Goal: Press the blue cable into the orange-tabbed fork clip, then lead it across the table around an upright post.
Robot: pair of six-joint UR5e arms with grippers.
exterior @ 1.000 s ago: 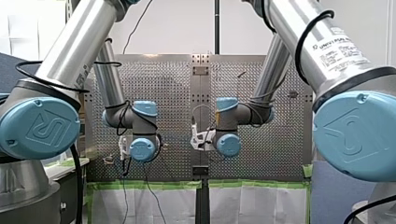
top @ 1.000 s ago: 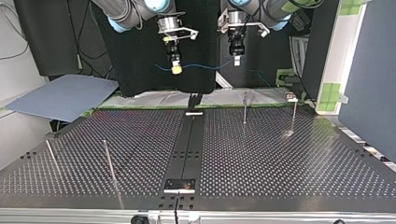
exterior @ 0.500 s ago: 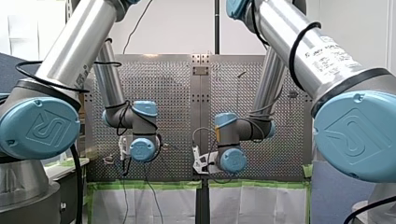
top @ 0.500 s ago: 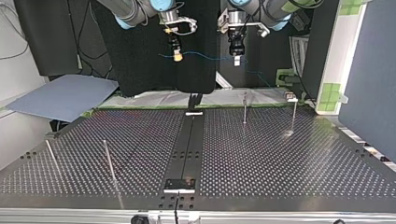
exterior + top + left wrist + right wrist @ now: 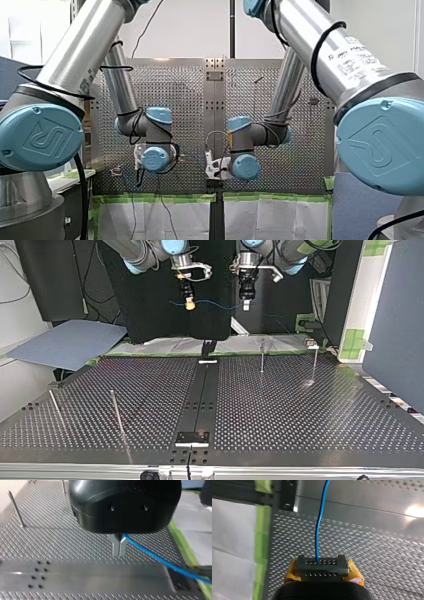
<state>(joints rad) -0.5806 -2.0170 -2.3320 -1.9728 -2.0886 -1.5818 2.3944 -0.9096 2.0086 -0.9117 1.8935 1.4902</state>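
**Both grippers clamped on cable, up in the air**

My left gripper (image 5: 119, 552): metal fingers pinched tight on the blue cable (image 5: 160, 560). My right gripper (image 5: 321, 566), yellow pads, is nipped onto the same cable. Top view: cable runs approx level btw the two, high over far end of the centre strip (image 5: 200, 390). Right gripper hangs left of strip, left gripper right of it. Nearest upright post (image 5: 262, 356) is right of strip, cable clear of it.

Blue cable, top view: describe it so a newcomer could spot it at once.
Look past the far edge of the perforated metal table, at the black backdrop. The thin blue cable runs between my right arm's yellow-tipped tool and my left arm's black tool; it is the only blue strand there.
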